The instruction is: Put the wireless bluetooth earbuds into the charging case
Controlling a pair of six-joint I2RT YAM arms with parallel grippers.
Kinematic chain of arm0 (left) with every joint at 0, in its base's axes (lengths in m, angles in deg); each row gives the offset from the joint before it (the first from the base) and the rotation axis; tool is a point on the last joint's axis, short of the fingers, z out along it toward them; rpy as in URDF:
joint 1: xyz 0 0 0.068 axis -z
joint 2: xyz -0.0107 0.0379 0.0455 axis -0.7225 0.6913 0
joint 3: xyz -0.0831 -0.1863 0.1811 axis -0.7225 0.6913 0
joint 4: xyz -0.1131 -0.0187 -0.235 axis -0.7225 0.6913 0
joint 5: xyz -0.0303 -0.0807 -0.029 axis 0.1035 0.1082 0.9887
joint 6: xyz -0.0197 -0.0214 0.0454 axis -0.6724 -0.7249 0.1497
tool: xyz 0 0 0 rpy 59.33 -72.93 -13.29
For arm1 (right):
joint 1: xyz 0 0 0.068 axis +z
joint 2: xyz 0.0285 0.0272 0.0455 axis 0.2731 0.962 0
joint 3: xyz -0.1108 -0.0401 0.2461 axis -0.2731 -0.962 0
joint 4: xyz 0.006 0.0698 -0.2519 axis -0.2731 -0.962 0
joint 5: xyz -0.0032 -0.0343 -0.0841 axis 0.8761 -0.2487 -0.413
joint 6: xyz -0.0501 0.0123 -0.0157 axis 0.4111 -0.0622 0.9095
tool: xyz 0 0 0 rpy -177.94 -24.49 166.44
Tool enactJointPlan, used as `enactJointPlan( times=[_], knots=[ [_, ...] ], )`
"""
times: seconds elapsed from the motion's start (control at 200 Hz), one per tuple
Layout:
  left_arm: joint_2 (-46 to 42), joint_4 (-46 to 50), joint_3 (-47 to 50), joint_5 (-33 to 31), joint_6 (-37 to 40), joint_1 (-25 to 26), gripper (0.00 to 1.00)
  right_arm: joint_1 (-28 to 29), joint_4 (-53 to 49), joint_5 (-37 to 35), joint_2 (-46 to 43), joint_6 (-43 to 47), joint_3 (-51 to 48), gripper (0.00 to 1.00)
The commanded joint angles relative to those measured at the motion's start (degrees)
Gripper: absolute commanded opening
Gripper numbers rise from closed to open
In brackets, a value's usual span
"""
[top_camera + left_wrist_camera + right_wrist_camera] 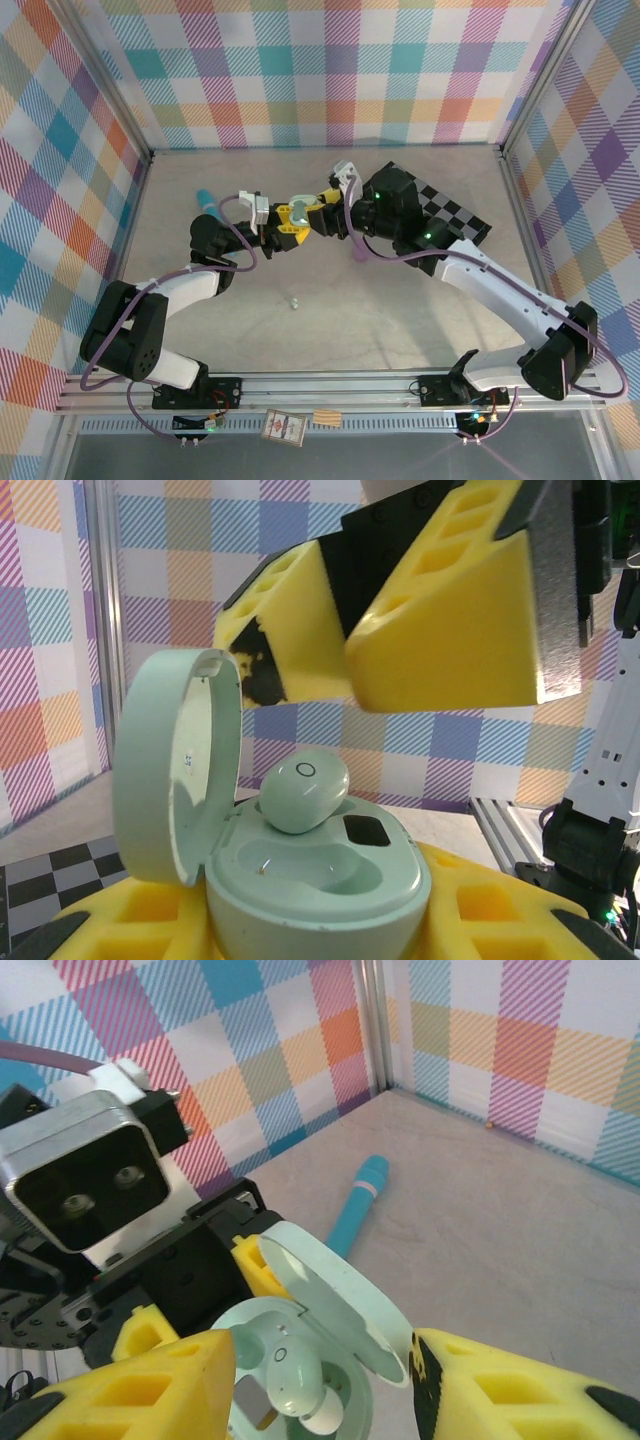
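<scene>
A mint-green charging case [320, 885] rests between the yellow fingers [500, 910] of my left gripper [320, 925], which is shut on it. Its lid [180, 770] stands open. One mint earbud [305, 792] lies tilted on the far slot, not fully sunk in; the near slot [300, 865] is empty. My right gripper [320, 1400] hovers just over the case [260, 1360], open, its fingers [150, 1390] either side of the earbud [295, 1375] without touching it. From above, both grippers meet mid-table, left [283, 222] and right [330, 215]. A small white earbud [295, 301] lies on the table.
A blue pen [208, 205] lies at the back left of the table, also visible past the lid [358, 1205]. A black-and-white checkerboard [455, 215] sits under the right arm. Plaid walls enclose the table on three sides.
</scene>
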Motion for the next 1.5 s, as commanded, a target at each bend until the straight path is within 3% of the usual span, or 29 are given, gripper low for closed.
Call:
enactJointPlan(
  times=[0.0, 0.465, 1.495],
  knots=[
    [-0.6, -3.1, -1.6, 0.1, 1.3, -0.4, 0.34, -0.2, -2.4, -1.5, 1.2, -2.1, 2.3, 0.49],
    [-1.3, -3.0, -1.3, -0.1, 1.5, -0.4, 0.34, -0.6, -4.3, -4.8, 0.4, -3.8, 1.9, 0.42],
    [-1.1, -3.0, -1.6, 0.1, 1.3, -0.5, 0.34, -0.6, -5.0, -0.8, -0.3, -2.6, 3.4, 0.46]
  ],
)
